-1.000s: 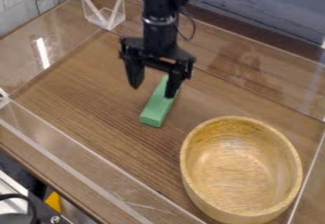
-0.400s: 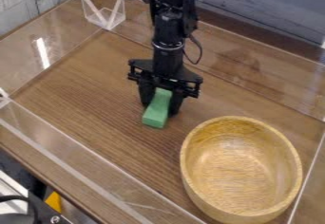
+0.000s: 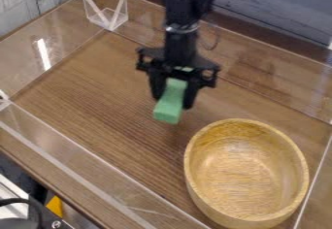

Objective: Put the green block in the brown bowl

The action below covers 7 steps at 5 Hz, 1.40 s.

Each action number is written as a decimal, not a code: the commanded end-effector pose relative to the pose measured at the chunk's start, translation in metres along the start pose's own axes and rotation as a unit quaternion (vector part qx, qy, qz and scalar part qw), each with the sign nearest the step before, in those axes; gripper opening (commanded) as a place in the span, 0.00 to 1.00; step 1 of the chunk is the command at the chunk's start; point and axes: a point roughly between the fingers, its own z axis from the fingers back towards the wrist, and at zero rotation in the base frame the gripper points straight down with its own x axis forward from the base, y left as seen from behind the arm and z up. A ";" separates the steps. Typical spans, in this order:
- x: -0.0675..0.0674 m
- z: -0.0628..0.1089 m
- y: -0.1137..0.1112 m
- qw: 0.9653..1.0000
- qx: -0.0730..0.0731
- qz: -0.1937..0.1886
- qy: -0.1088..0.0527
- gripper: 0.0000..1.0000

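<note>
Gripper (image 3: 178, 81) pointed down, jaws clamped on the green block (image 3: 172, 104), which is held clear of the wooden table (image 3: 91, 97), up and left of the brown bowl (image 3: 246, 173). Pick judged done; carry over the rim and release remain. Bowl is seen empty. Clear plastic stand (image 3: 104, 13) sits well apart at back; nothing blocks the path.

The green block (image 3: 172, 103) is a plain bright green. The brown bowl (image 3: 247, 174) is light-brown wood with fine grain lines. The gripper (image 3: 177, 80) is black. The counter (image 3: 91, 97) is dark brown, streaked with lengthwise wood grain.
</note>
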 end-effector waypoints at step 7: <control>-0.111 0.033 -0.113 0.990 -0.043 -0.126 -0.050 0.00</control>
